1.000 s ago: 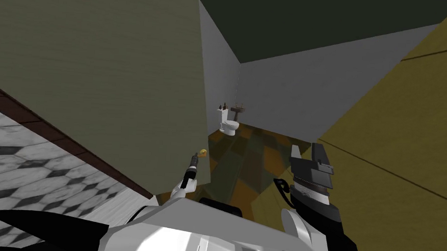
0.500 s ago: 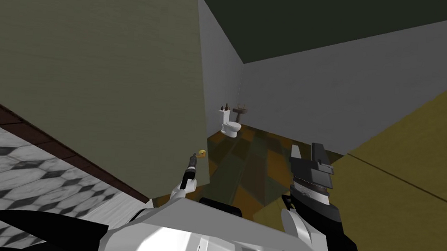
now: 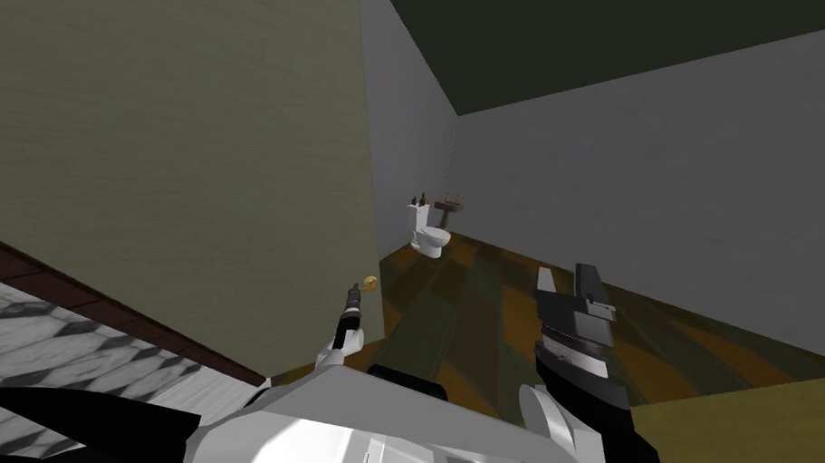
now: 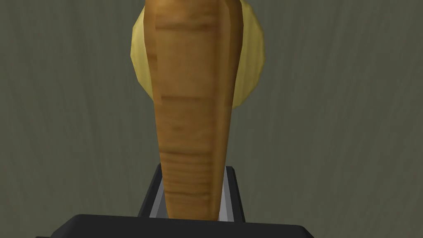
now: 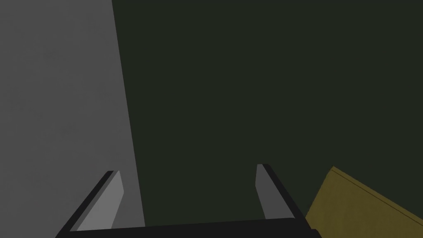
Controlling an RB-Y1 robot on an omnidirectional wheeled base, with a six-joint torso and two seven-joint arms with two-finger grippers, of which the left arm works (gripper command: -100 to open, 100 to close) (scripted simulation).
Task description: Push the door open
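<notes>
Left gripper [image 4: 192, 178]: jaws narrow, clamped on both sides of the brown lever handle [image 4: 192, 107]. The lever runs from between the jaws straight out ahead, and its yellow rose plate [image 4: 253, 53] sits behind the far end. The door [image 3: 180, 153] is the olive-grey panel dead ahead of the jaws, flat-on and close. The handle sits by its free edge, and past that edge we see a toilet [image 3: 429, 233] through the gap, so we judge the door at least partly open. Handling guess: a rigid slab that swings on its hinges, no flex, with some inertia, so we'd push steadily. The lever looks smooth and tapers toward the jaws, so we think it could slip out of them. We'd grip deeper or press on the panel right beside the handle, where leverage is best. Right gripper [image 5: 188, 170]: jaws wide with nothing between them, well off to the side of the left jaws.
</notes>
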